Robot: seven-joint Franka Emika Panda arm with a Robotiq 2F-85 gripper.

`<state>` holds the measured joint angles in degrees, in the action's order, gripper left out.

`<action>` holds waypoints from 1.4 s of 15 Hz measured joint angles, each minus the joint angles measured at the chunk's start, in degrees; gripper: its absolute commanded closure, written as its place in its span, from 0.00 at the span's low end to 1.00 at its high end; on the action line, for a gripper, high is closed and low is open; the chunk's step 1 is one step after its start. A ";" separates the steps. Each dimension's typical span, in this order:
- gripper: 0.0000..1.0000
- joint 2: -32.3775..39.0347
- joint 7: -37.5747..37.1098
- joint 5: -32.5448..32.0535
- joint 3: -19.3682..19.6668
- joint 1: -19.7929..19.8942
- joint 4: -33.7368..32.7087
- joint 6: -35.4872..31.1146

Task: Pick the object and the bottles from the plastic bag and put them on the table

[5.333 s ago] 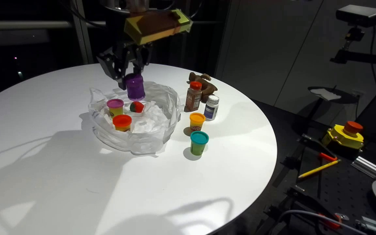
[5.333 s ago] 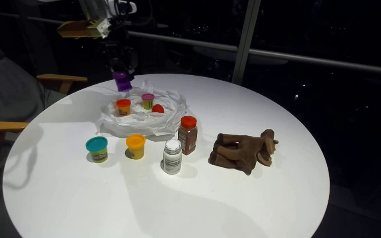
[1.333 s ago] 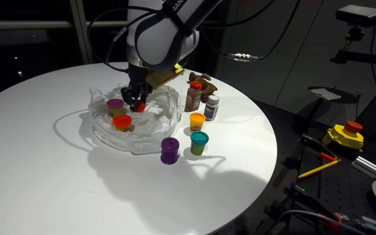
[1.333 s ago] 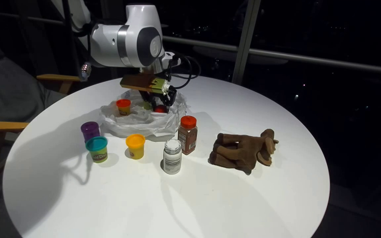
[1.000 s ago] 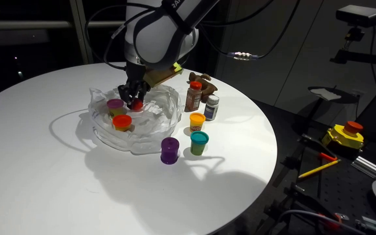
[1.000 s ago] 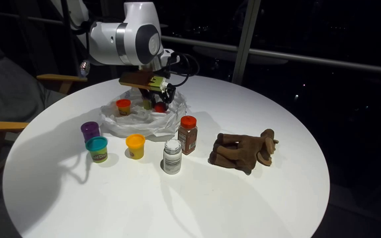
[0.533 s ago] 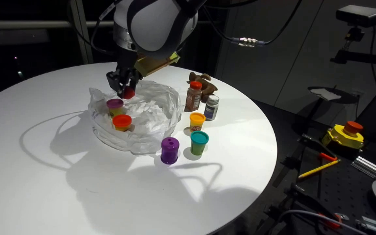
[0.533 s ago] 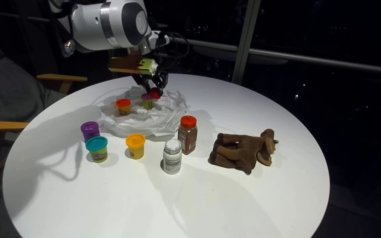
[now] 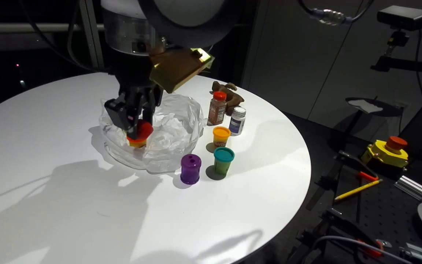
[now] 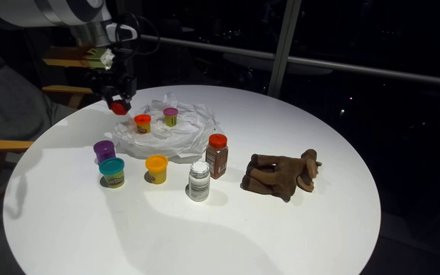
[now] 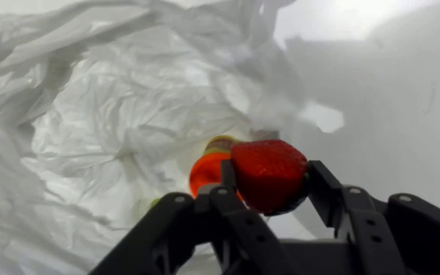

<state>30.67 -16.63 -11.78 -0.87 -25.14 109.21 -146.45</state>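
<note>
The gripper (image 11: pixel 271 173) has its fingers clasped on the red strawberry (image 11: pixel 267 164), right of centre in the wrist view, overlapping the edge of the plastic bag (image 11: pixel 189 76); white table (image 11: pixel 380 99) spreads wide at right. In an exterior view, two tubs (image 10: pixel 142 124) stand inside the bag, upper left.

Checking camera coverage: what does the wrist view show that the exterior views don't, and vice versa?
Wrist view only: the dimpled surface of the red item in close-up.

Exterior views only: purple container, teal-lidded tub, orange-lidded tub, white bottle, red-capped jar, brown toy; in an exterior view, also a pink lid.

Shared: gripper shut on the red item, plastic bag, red-lidded tub in the bag, and part of the table.
</note>
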 measured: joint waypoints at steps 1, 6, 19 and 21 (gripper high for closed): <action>0.75 -1.08 0.33 0.49 -1.90 0.09 1.59 0.97; 0.75 -1.51 4.61 1.98 -6.75 1.05 5.34 2.18; 0.00 3.08 17.10 2.30 -9.37 7.87 4.79 -0.16; 0.00 1.79 16.95 2.30 -9.17 8.17 3.67 -0.18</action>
<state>32.46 0.33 -9.47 -10.04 -16.97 112.87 -146.64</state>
